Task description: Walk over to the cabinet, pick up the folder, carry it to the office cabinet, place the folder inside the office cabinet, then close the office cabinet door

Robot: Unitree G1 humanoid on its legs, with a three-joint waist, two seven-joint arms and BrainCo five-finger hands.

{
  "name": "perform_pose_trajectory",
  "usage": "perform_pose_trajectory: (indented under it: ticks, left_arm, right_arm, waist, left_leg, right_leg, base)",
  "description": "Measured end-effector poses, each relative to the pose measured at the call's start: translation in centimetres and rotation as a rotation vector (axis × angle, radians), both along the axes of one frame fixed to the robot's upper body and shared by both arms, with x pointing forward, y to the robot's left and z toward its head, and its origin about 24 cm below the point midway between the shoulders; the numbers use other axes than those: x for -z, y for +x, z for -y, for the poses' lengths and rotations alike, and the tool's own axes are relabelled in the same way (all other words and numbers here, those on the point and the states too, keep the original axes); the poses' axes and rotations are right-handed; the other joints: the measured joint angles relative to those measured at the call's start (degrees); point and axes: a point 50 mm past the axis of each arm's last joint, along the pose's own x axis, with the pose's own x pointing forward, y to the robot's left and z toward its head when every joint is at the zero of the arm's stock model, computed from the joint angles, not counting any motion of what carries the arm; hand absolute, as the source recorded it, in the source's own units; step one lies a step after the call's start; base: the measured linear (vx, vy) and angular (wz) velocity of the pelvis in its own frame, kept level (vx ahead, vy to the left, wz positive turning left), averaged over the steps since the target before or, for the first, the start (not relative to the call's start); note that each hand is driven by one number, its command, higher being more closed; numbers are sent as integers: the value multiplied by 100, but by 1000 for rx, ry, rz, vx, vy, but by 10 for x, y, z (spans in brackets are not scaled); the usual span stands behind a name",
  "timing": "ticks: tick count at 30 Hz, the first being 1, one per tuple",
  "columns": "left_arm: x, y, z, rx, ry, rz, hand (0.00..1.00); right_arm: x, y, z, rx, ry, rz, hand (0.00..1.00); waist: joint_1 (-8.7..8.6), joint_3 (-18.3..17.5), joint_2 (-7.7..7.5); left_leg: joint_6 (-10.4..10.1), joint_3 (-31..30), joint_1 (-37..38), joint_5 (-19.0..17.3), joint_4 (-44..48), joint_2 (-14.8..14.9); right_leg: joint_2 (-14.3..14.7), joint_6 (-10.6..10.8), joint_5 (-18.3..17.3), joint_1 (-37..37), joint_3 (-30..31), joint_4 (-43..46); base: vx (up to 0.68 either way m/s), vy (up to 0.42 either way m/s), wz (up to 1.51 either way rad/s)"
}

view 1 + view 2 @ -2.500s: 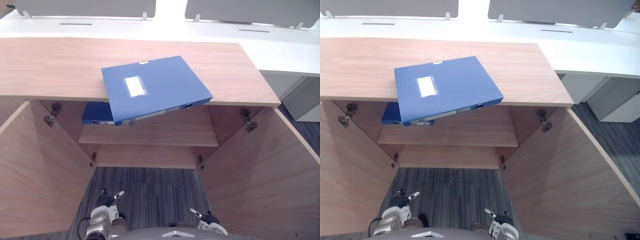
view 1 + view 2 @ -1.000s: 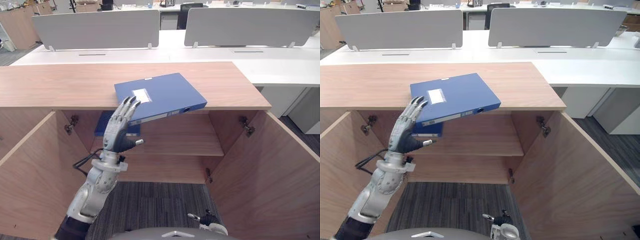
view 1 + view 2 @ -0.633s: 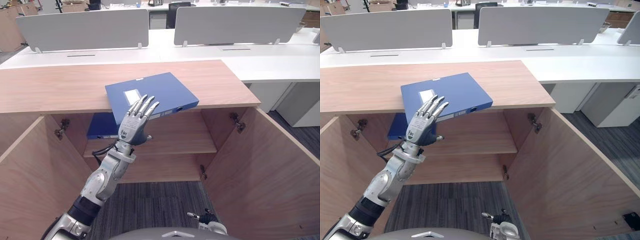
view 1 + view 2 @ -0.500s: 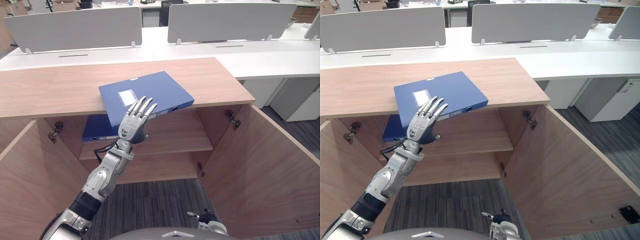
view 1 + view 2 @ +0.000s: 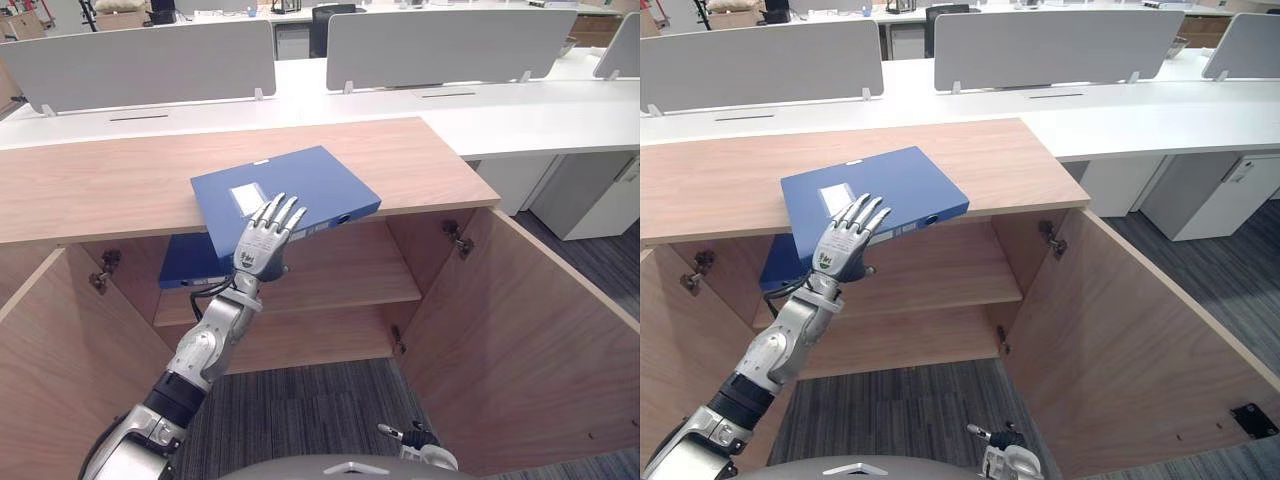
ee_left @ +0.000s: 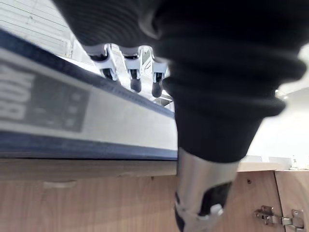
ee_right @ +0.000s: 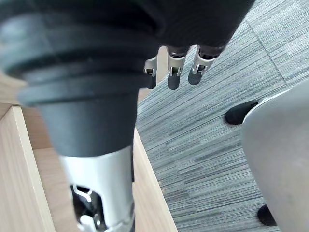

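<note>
Blue folder lay flat on the cabinet top, near corner overhanging the front edge. Left hand was raised to that edge, fingers straight and slightly fanned, gripping nothing; contact could not be determined. Second blue folder sat on the inner shelf. Both doors stood open. Right hand hung low over carpet, fingers relaxed, empty.
</note>
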Motion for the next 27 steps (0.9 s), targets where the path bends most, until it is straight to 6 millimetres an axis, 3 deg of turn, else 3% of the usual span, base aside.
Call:
perform_pose_trajectory:
  ticks: [5, 6, 13, 27]
  left_arm:
    - [-3, 4, -10, -42, -4, 1, 0]
    - [-4, 5, -15, -62, -2, 3, 100]
    - [-7, 5, -35, -124, 11, 15, 100]
    - [-35, -6, -42, -103, -2, 156, 100]
  right_arm:
    - [0, -1, 0, 1, 1, -1, 0]
    - [0, -1, 0, 0, 1, -2, 0]
    - [0, 0, 0, -6, 9, 0, 0]
    - [0, -7, 8, -23, 8, -9, 0]
  waist:
    - [2, 8, -12]
    - [10, 8, -12]
    - [18, 47, -77]
    - [8, 71, -77]
  left_leg:
    - [0, -72, -7, 0, 0, 0]
    - [0, -81, -9, 0, 0, 1]
    - [0, -146, -9, 0, -1, 1]
    - [-23, -209, -20, -20, -1, 1]
  right_leg:
    - [3, 11, 5, 44, -88, 6]
    - [5, 18, 9, 48, -94, 9]
    - [4, 3, -14, 96, -169, 1]
    - [9, 4, -55, 130, -218, -17]
  base:
    - [4, -28, 7]
    - [-1, -33, 3]
    - [-11, -17, 4]
    - [-7, -15, 2]
